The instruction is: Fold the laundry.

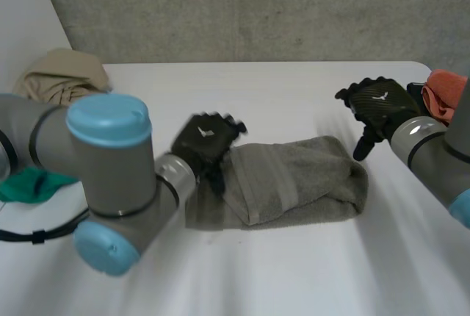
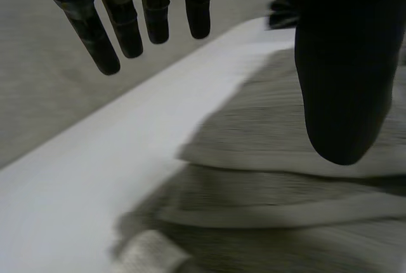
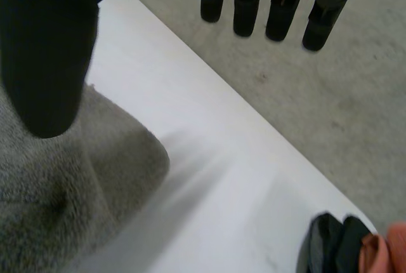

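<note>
Left arm (image 1: 110, 184): grey joint with light-blue caps, closest to the head view, low at the left.

Towel (image 1: 294, 180): grey, folded into layers, lying flat at the middle of the white table (image 1: 257, 272). Clock directions below are read in the head view with the towel as dial centre.

Left hand (image 1: 204, 139): at 9 o'clock, over the towel's end. In the left wrist view its fingers (image 2: 101, 38) are straight and spread from the thumb (image 2: 342, 95), with the towel's folded edges (image 2: 285, 178) beneath. Nothing is held; whether it touches the cloth cannot be told.

Right hand (image 1: 378, 104): at 2 o'clock, apart from the towel. Its fingers (image 3: 244, 6) are straight, thumb wide, empty.

Orange cloth (image 1: 449, 92): at 2 o'clock, beyond the right hand, at the table edge, with a black item (image 3: 330, 244) beside it.

Beige cloth (image 1: 62, 73): heaped, at 10 o'clock.

Green cloth (image 1: 29, 184): at 9 o'clock, behind the left arm.
</note>
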